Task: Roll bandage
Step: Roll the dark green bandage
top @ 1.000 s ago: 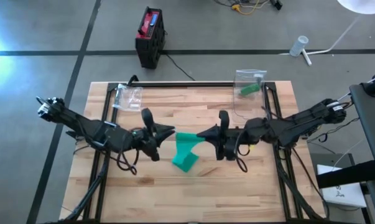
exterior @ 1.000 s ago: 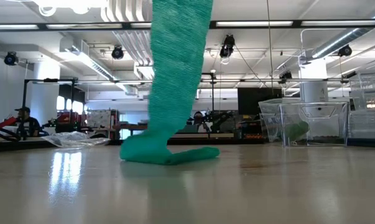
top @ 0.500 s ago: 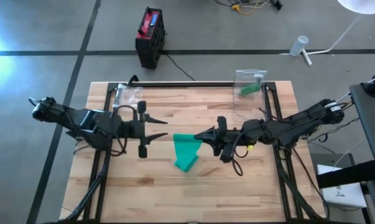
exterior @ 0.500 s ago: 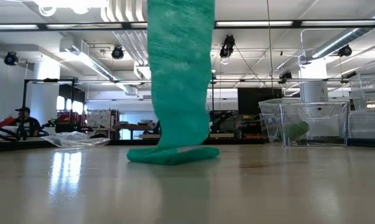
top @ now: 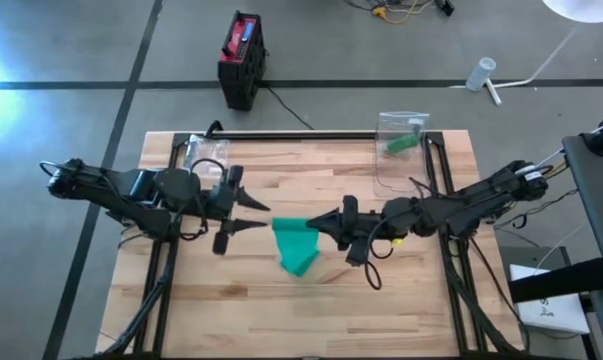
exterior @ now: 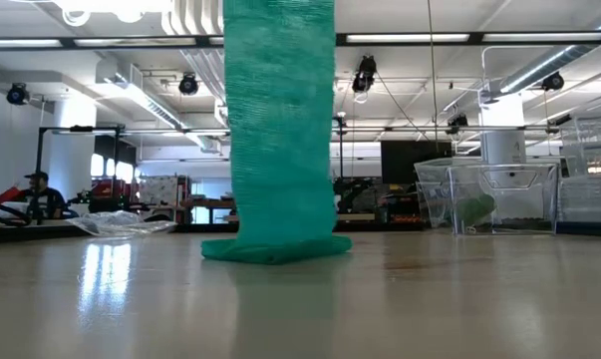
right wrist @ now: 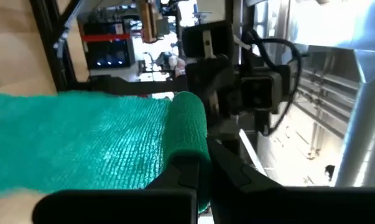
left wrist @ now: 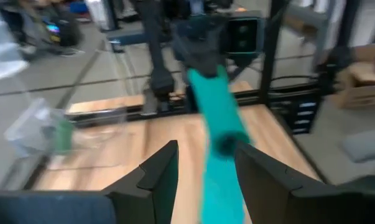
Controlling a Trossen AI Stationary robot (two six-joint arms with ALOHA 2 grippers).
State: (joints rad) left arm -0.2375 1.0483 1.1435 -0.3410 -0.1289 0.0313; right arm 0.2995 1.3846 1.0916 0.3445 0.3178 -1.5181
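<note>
A green bandage is partly wound into a roll held above the middle of the table. Its loose strip hangs straight down, and the strip's lower end lies folded on the wood. My right gripper is shut on the roll's right end. My left gripper stands open just left of the roll. In the left wrist view its two fingers flank the roll's free end without plainly touching it. My right gripper pinches the roll's right end between its two fingers. The fingers come level from the table's right and lie along the roll's length. The roll is lifted clear and lies about level. The strip hangs below it, with its lower end on the table.
A crumpled clear bag lies at the far left of the table. A clear box with a green item stands at the far right. A black and red device sits on the floor beyond the table. Bare wood stretches along the near edge.
My left gripper has opened, let go of the roll's left end, drawn back toward the table's left edge and rolled its wrist. My right gripper has rolled its wrist and edged left with the roll. The hanging strip has untwisted and now hangs flat.
</note>
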